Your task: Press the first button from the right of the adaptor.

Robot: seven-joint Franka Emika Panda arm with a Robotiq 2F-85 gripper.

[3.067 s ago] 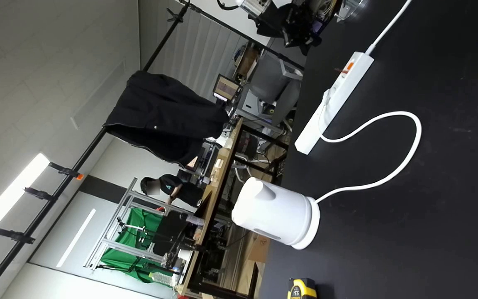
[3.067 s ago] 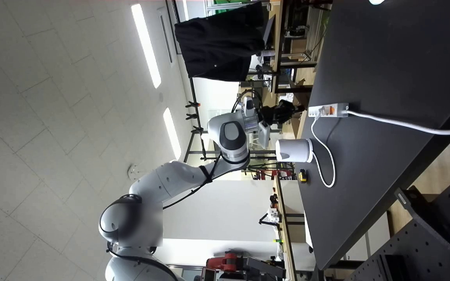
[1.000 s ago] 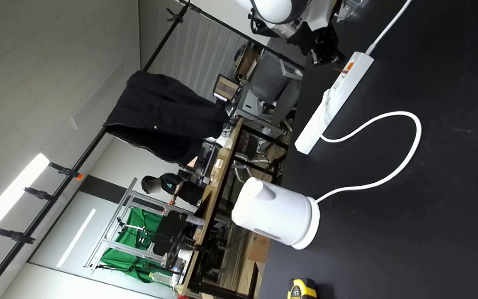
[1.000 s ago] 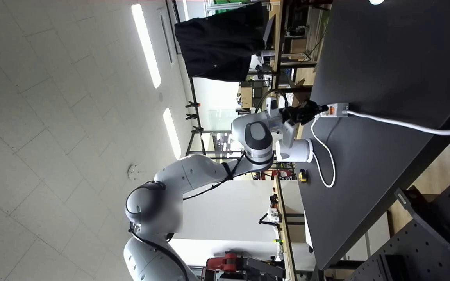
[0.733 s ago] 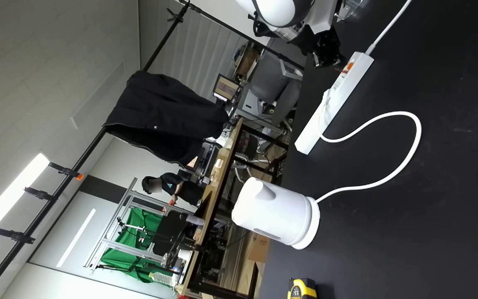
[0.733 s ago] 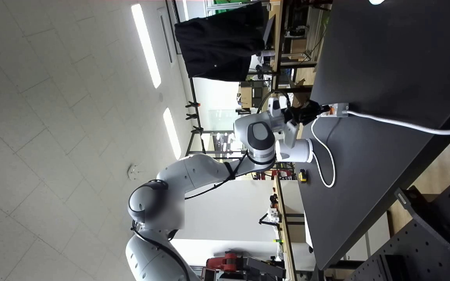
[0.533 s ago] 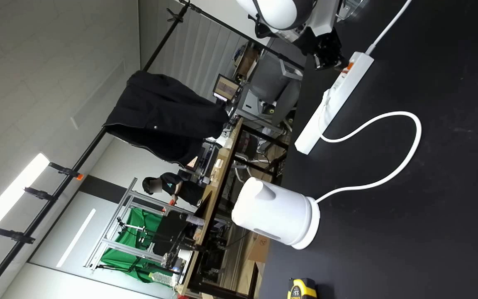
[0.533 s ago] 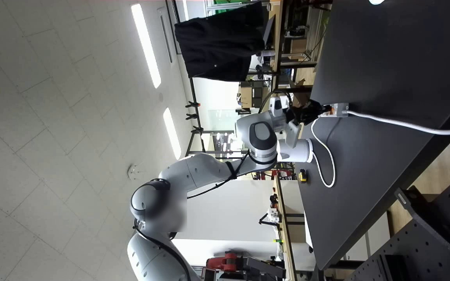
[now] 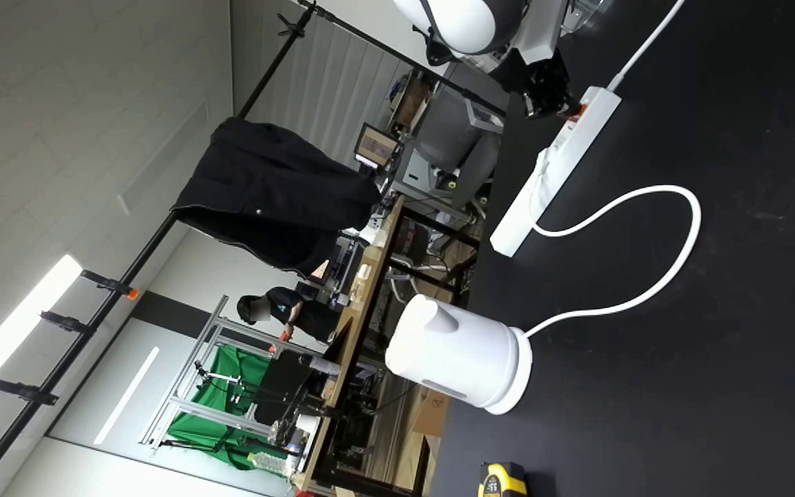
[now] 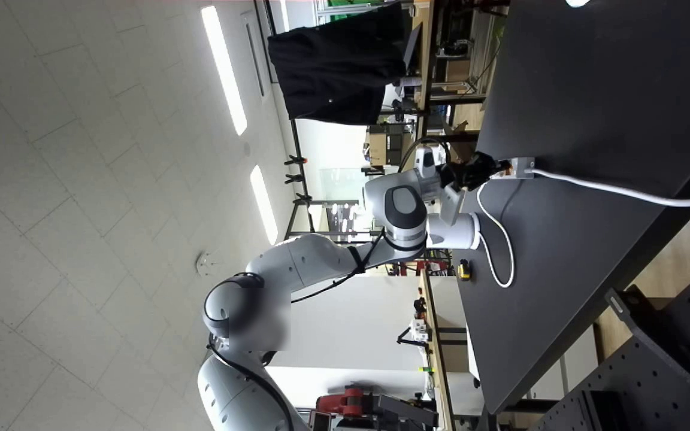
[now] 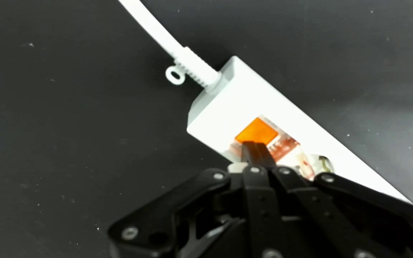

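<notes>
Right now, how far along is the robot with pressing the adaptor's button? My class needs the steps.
Done: the gripper is shut and in place near one end of the adaptor. In hand: in the wrist view its fingertips overlap the edge of the orange button; contact cannot be confirmed. Left: probably the press itself, then backing away, since nothing visible shows the button pushed in.

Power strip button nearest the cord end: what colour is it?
The power strip button is orange, clearest in the wrist view.
</notes>
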